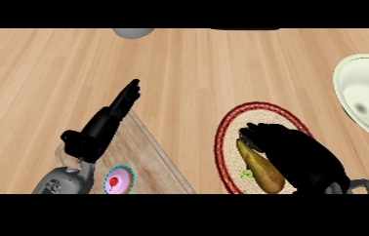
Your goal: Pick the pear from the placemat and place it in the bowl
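on the left, the left hand [97, 132] rests over a wooden board [148, 157], with its fingers [130, 93] straight and apart from everything. a pink cupcake [119, 180] sits on the board just below that hand. neither has a part in this job.

in the middle right, a round placemat [220, 147] with a red edge lies on the bench [202, 69]. the pear [261, 171] lies on its side on that placemat, with the right hand [299, 154] on top of it.

here is what could go wrong. the pear is smooth and thin at one end, so i think it could slip out or roll away when the hand lifts. the hand sits more on one side of the pear than on the middle, and that could make the pear tip.

the right hand's fingers [254, 132] are bent and curl over the pear's upper end. the palm hides the pear's right side. the left side and lower end stick out bare. i cannot see the thumb.

at the far right edge is the white bowl [349, 84], well apart from the placemat. the pear could fall on the way there.
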